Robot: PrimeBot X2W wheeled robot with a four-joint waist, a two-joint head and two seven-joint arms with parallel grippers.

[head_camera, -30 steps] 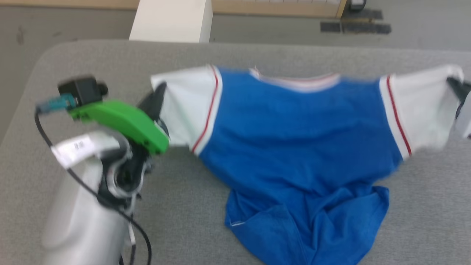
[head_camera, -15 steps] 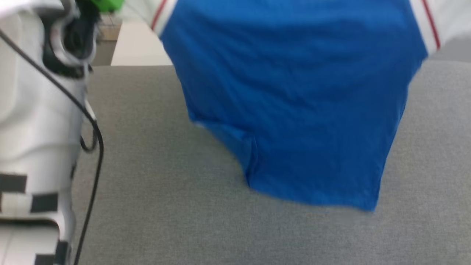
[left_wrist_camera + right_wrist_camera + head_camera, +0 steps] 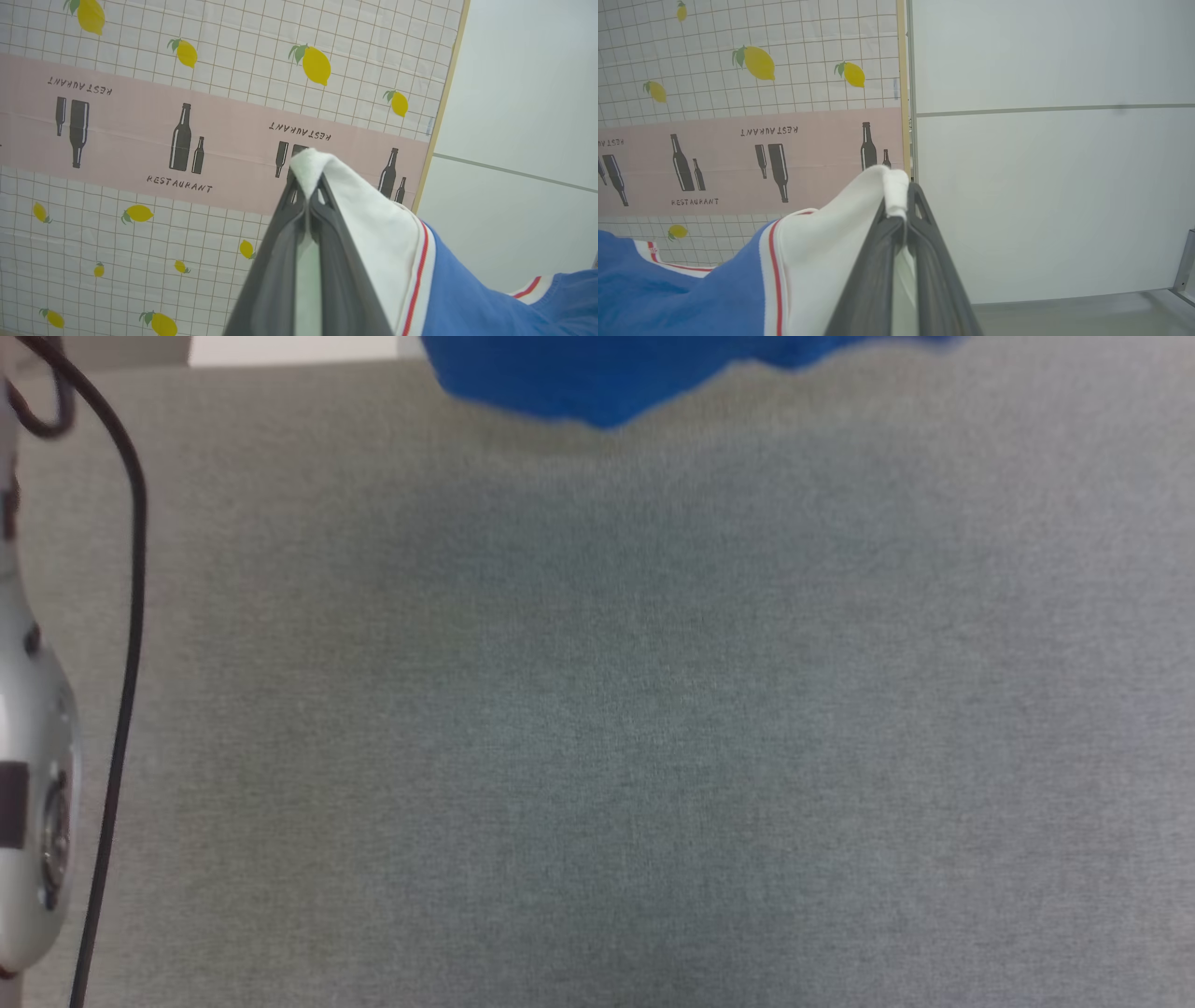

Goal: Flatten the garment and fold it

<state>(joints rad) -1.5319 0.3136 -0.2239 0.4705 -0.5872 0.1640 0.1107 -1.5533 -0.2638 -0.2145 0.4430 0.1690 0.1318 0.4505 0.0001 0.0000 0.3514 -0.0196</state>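
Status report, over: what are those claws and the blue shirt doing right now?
Left claw and right claw shut, each on a white sleeve of the shirt. Blue hem hangs above grey table. Nothing seen in the way.

Garment (image 3: 467, 298) soft matt jersey cloth; table (image 3: 597, 709) grey woven fabric.

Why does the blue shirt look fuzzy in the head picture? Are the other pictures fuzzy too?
Head view: the garment has a smeared edge, probably motion blur. Left wrist view: crisp around the left gripper. Right wrist view: equally crisp around the right gripper.
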